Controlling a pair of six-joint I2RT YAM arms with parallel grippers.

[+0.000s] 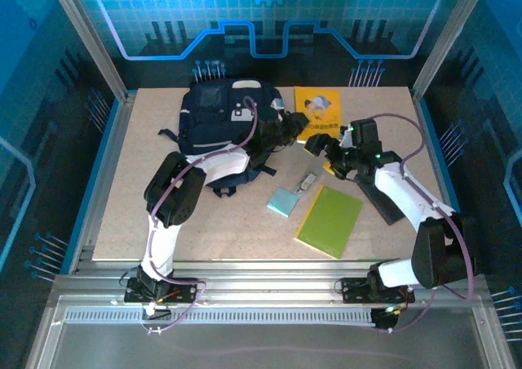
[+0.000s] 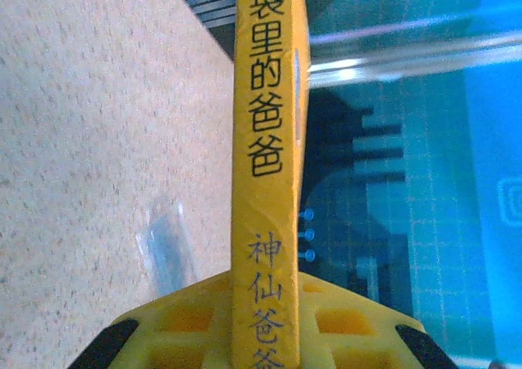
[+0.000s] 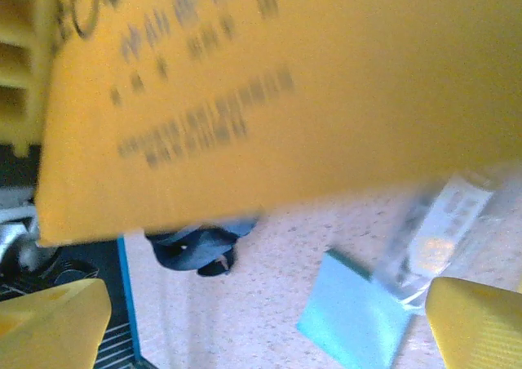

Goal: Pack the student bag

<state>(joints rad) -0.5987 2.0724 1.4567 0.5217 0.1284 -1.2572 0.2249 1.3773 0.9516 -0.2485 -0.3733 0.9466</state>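
Speckled beige counter (image 1: 163, 222) inside a blue-lit enclosure with aluminium posts, seen from above. In the upper left part of the counter, the student bag (image 1: 214, 117), lying flat, navy with pale patches, a black strap loop at its left edge. Just right of the bag, at upper centre, a yellow book (image 1: 320, 104) with a cartoon figure on the cover. Over the bag's lower right side, the left arm, its left gripper (image 1: 295, 127) clenched on the lower-left edge of the yellow book. From the left wrist, the book's spine straight up the middle of the frame, pinched between the yellow fingers (image 2: 183, 324) at the bottom edge, black Chinese characters down its length, counter on the left, blue wall on the right. Just below the book, right of centre in the overhead frame, the right gripper (image 1: 320, 146), released and spread wide. From the right wrist, two yellow fingertips (image 3: 477, 320) in the lower left and lower right corners, well apart, with the book's cover blurred across the upper half. Lower in that frame, flat on the counter, a light-blue pad (image 1: 282, 201), with a small clear packet (image 1: 307, 181) just beside its upper right corner; touching or not, cannot tell. At lower right of centre in the overhead frame, a green book (image 1: 329, 220), flat, near the pad but apart from it.
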